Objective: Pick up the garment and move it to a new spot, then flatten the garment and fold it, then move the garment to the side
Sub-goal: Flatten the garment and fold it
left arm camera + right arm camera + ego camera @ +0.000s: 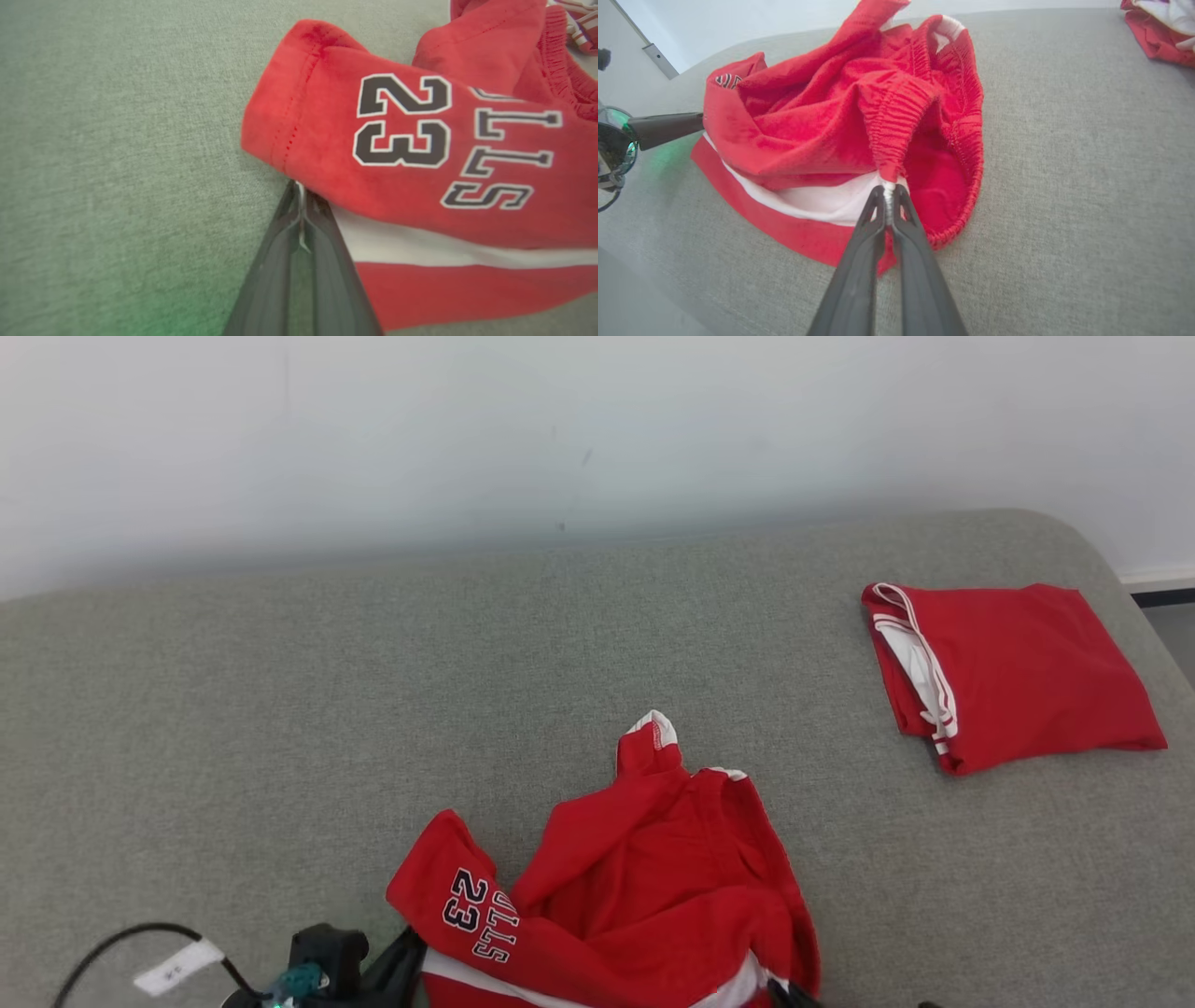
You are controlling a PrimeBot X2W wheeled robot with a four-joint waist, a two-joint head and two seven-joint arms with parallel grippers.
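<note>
Crumpled red fabric shorts point(644, 868), white side stripe and "23" print, lie heaped at near edge of grey fabric-covered surface point(280, 709); left pincer point(299, 189) closed on leg hem; right pincer point(888, 191) closed, pinching elastic waistband.

The grey surface point(280, 709) lies open at left and far middle; crumpled red shorts point(644, 877) block the near centre, a folded red garment point(1018, 672) the far right.
</note>
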